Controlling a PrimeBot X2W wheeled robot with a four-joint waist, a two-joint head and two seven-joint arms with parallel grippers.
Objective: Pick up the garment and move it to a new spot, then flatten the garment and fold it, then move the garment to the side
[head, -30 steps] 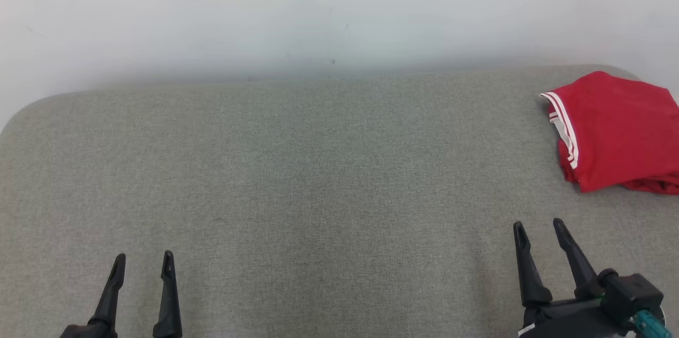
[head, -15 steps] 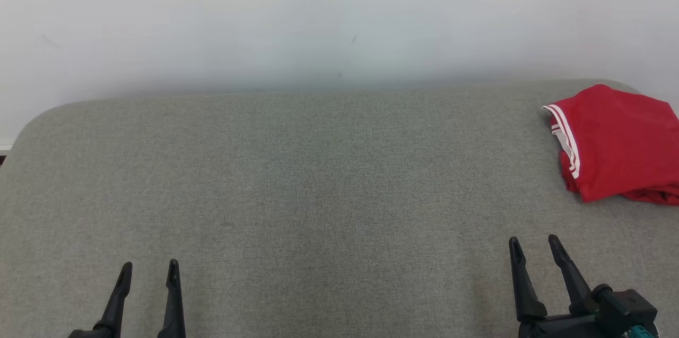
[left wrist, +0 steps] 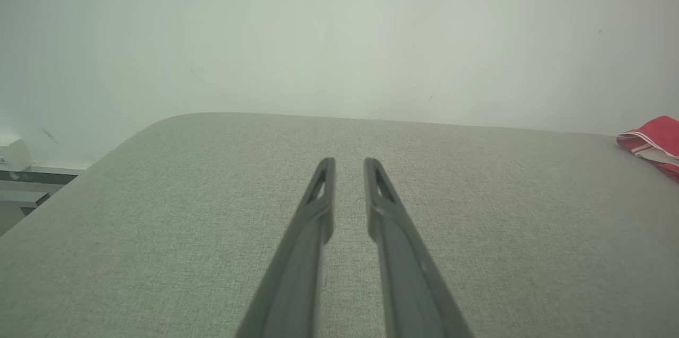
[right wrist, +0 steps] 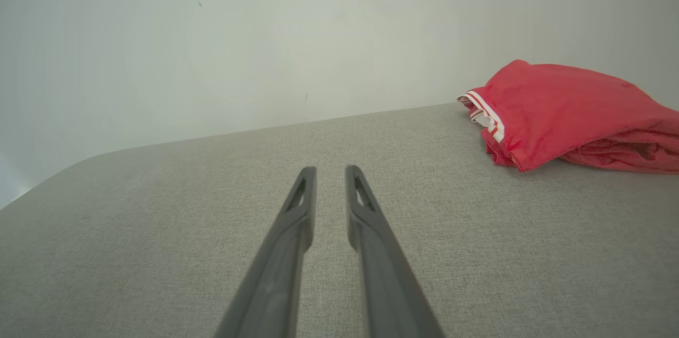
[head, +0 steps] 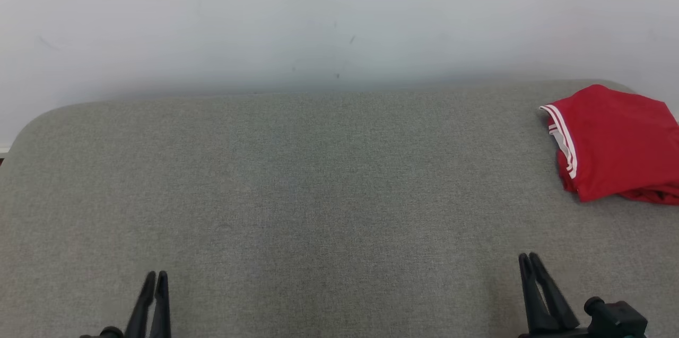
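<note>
The wall [head: 318, 19] fills the top of the head view. It is pale and has only a few small dark specks, and I find no writing on it.

Under it the desk [head: 318, 179], covered in grey fabric, takes the rest of the frame. Its far corners are rounded, and this is my main worry.

The garment [head: 615, 141], red with two white stripes along one edge, lies at the upper right of the frame, close to the rounded far corner, and the frame edge cuts it off. I think a push or a careless pull could send it over the side there. The fold also looks loose, as lower layers bulge out at the bottom edge, so a small touch may open it.

I can read no brand, label or print on the cloth, only the stripes.

The right gripper [head: 527, 258], at the lower right, has its fingers drawn together with a thin gap and pinches nothing. The left gripper [head: 157, 276], at the lower left, is the same. Both are well apart from the garment.
</note>
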